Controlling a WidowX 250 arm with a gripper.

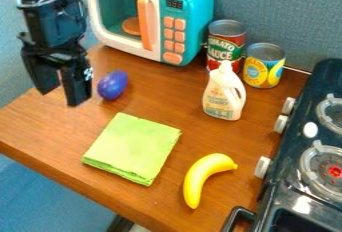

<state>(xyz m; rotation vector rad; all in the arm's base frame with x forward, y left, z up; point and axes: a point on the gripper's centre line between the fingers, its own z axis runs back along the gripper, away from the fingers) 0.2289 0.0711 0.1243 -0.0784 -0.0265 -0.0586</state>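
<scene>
The black 2-finger gripper [61, 99] hangs at the upper left of the frame, its fingers parted and nothing between them. Just beside it on the right lies a glossy purple-blue oval toy [113, 85]. Brown wood shows between that toy and a folded lime-green cloth [132, 148] at lower centre, and a strip of wood lies between the cloth and a curved yellow toy banana [204, 177]. The wooden table [41, 133] has its near edge slanting from the left side of the frame down to the bottom.

The teal-and-white toy microwave [190, 21] is cut off by the top of the frame; an orange disc [131, 26] sits partly hidden behind its orange handle. The black toy stove [294, 173] runs past the right side.

Labels with print show on a cream plastic bottle [222, 97] and on 2 metal cans behind it, a red-and-green can [226, 46] and a yellow-and-blue can [263, 67]. The microwave's small display bears digits.
</scene>
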